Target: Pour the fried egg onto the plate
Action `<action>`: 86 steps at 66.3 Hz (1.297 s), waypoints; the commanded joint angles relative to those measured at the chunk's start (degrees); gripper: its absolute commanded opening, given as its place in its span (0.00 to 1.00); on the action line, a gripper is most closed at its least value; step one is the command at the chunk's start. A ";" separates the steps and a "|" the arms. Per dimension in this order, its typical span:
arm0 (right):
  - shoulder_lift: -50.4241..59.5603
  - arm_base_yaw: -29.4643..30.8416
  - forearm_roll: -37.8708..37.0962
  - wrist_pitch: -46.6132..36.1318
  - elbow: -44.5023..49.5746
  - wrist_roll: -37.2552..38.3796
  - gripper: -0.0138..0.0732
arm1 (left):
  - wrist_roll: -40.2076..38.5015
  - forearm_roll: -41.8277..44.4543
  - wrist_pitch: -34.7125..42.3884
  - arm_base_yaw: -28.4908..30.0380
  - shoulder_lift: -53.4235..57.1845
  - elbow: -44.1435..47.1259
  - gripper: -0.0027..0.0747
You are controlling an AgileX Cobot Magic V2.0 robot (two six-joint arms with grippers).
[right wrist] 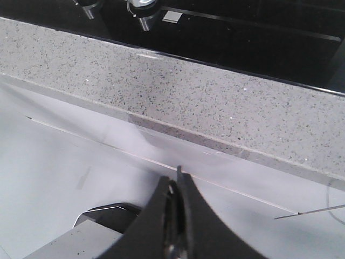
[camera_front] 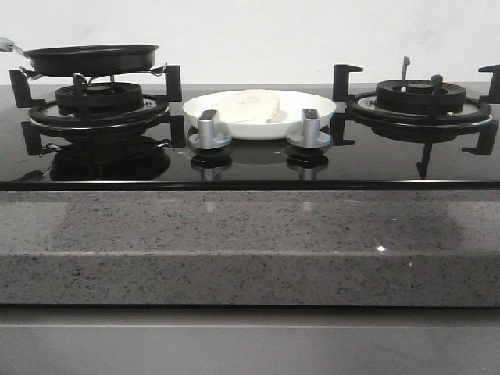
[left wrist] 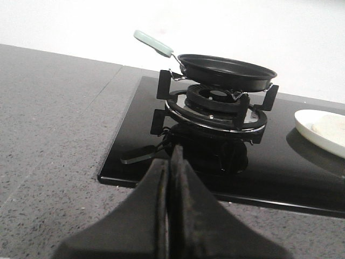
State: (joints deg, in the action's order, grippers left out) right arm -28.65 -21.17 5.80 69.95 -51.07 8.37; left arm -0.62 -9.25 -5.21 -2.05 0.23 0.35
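The fried egg lies pale side up on the white plate, between the two burners behind the knobs. The plate's edge also shows in the left wrist view with a bit of egg. The black frying pan sits empty on the left burner, its mint handle pointing away to the left. My left gripper is shut and empty, over the counter in front of the left burner. My right gripper is shut and empty, in front of the counter's front edge. Neither gripper shows in the front view.
The black glass hob holds a left burner grate, a right burner grate and two silver knobs. The speckled grey counter runs along the front. A white wall stands behind.
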 commanded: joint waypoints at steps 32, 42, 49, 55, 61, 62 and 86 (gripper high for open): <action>-0.34 0.09 -0.46 -2.88 -1.20 -0.20 0.03 | -0.30 3.41 7.33 -1.58 0.75 0.31 0.01; -0.34 0.09 -0.46 -2.88 -1.20 -0.20 0.03 | -0.30 3.31 7.36 -1.58 0.75 0.31 0.01; -0.34 0.09 -0.46 -2.88 -1.20 -0.20 0.03 | -0.30 3.31 7.36 -1.58 0.75 0.31 0.01; -0.34 0.09 -0.46 -2.88 -1.20 -0.20 0.03 | -0.30 3.31 7.36 -1.58 0.75 0.31 0.01; -0.34 0.09 -0.46 -2.88 -1.20 -0.20 0.03 | -0.30 3.31 7.36 -1.58 0.75 0.31 0.01; -0.34 0.09 -0.46 -2.88 -1.20 -0.20 0.03 | -0.30 3.31 7.36 -1.58 0.75 0.31 0.01; -0.34 0.09 -0.46 -2.88 -1.20 -0.20 0.03 | -0.30 3.31 7.36 -1.58 0.75 0.31 0.01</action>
State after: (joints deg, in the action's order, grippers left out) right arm -28.56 -21.17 5.71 69.95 -51.07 8.37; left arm -0.62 -5.57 -2.75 -3.12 0.23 0.35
